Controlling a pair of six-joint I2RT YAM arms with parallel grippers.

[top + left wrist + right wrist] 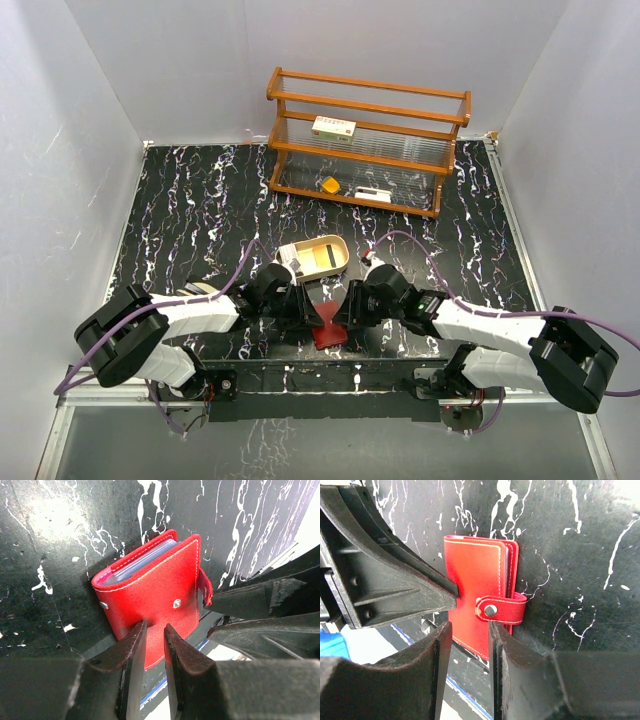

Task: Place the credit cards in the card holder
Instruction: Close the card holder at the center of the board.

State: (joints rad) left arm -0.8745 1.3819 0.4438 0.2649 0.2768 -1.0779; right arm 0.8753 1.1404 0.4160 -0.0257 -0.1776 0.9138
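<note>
The red card holder [328,334] is folded shut between both arms at the table's near edge. In the left wrist view the card holder [150,587] shows clear pocket edges along its top. My left gripper [155,630] has its jaws drawn close on the holder's lower corner. In the right wrist view the card holder [475,570] has its strap [502,610] snapped across the cover. My right gripper [467,627] stands just below the strap, jaws apart with the holder's lower edge between them. The credit cards [324,260], yellow and dark, lie in the tan tray [312,240].
A wooden rack [370,105] stands at the back with a white box [334,127] on its upper shelf and an orange wedge [330,185] below. The table's front edge runs right under the holder. Purple cables loop over both arms.
</note>
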